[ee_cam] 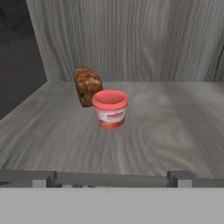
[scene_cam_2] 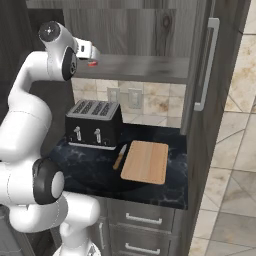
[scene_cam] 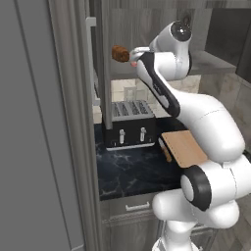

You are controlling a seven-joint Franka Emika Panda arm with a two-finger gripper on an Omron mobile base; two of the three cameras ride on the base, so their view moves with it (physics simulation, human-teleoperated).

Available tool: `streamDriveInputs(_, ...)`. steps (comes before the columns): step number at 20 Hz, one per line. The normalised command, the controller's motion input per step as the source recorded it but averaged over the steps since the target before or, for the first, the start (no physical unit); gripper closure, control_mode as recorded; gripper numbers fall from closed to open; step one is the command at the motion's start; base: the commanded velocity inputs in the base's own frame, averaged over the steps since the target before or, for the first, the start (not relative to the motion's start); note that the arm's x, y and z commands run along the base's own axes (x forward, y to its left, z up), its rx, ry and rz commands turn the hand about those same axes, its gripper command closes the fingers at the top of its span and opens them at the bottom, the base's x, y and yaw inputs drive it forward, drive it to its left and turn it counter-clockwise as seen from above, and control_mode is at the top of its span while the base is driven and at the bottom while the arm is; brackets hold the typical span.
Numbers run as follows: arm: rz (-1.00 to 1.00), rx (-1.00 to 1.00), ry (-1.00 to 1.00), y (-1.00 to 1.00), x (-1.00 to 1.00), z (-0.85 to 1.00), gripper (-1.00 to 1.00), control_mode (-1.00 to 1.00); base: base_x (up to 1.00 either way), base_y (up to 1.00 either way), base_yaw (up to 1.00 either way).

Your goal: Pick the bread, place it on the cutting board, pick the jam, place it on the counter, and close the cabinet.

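Dark woodgrain, the cabinet [scene_cam_2: 150, 30] stood open above everything we noted. Below it lay the counter [scene_cam: 132, 169], bearing the cutting board [scene_cam_2: 146, 161] beside a toaster [scene_cam_2: 94, 124]. On the cabinet's grey shelf we saw the bread [ee_cam: 87, 85], seemingly touching the jam [ee_cam: 110, 109] in front. The gripper [ee_cam: 111, 177], spread wide and empty, faced the jam.

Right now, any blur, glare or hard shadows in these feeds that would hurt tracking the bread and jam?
Hand view: soft overall, jam and bread edges slightly blurred, no glare, faint contact shadows. Left base view: bread small and coarse, arm covers the jam. Right base view: even flat light, cutting board crisp.
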Motion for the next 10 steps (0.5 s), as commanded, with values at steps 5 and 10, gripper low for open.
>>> streamDriveInputs(5, 0.01, 0.0, 0.0, 0.08, 0.37, 0.0, -1.0, -1.0, 0.0, 0.0, 0.0)
streamDriveInputs(10, 0.01, 0.0, 0.0, 0.06, 0.34, 0.0, -1.0, -1.0, 0.0, 0.0, 0.0)
